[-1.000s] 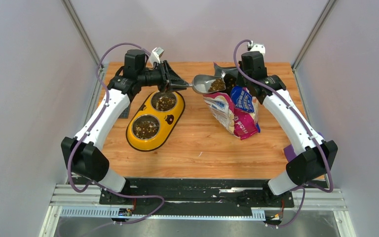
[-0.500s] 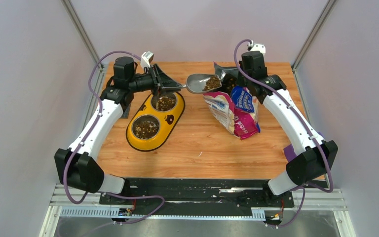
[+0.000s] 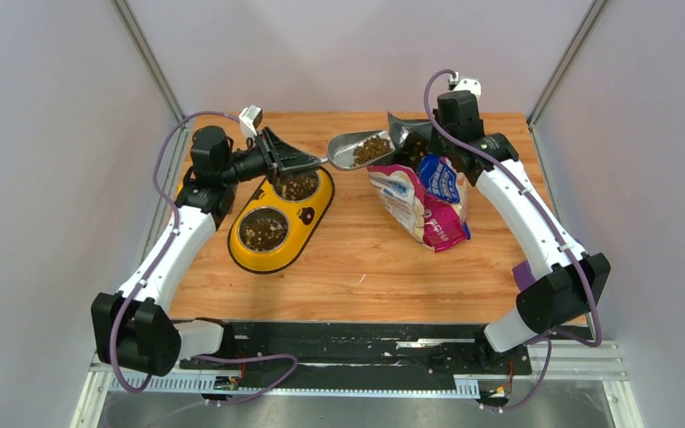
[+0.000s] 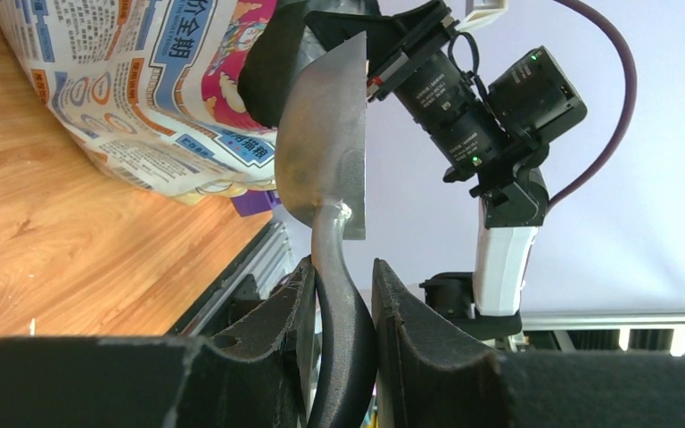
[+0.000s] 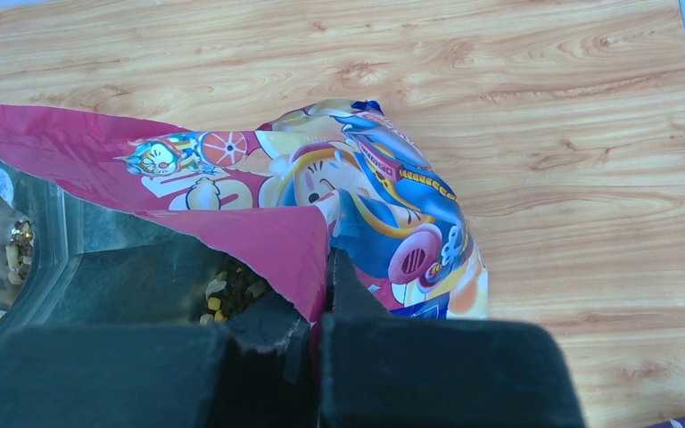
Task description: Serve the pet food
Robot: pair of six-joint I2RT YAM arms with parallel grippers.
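The pink-and-blue pet food bag (image 3: 421,198) lies at the table's back right with its torn mouth open toward the left. My right gripper (image 3: 416,150) is shut on the bag's pink rim (image 5: 294,245); dark kibble (image 5: 230,292) shows inside the bag. My left gripper (image 3: 315,162) is shut on the handle (image 4: 341,308) of the grey scoop (image 3: 359,149). The scoop is held level in the air, heaped with kibble (image 3: 373,145), between the bag mouth and the yellow feeder (image 3: 314,212). The left wrist view shows the scoop's underside (image 4: 325,134) and the bag (image 4: 143,80) behind it.
The feeder's two steel bowls, far (image 3: 297,185) and near (image 3: 263,230), both hold kibble. A purple object (image 3: 524,273) lies at the table's right edge beside my right arm. Grey walls stand close on both sides.
My left arm has drawn back to the left, carrying the filled scoop away from the bag mouth toward the feeder. The right gripper and the bag have stayed still.
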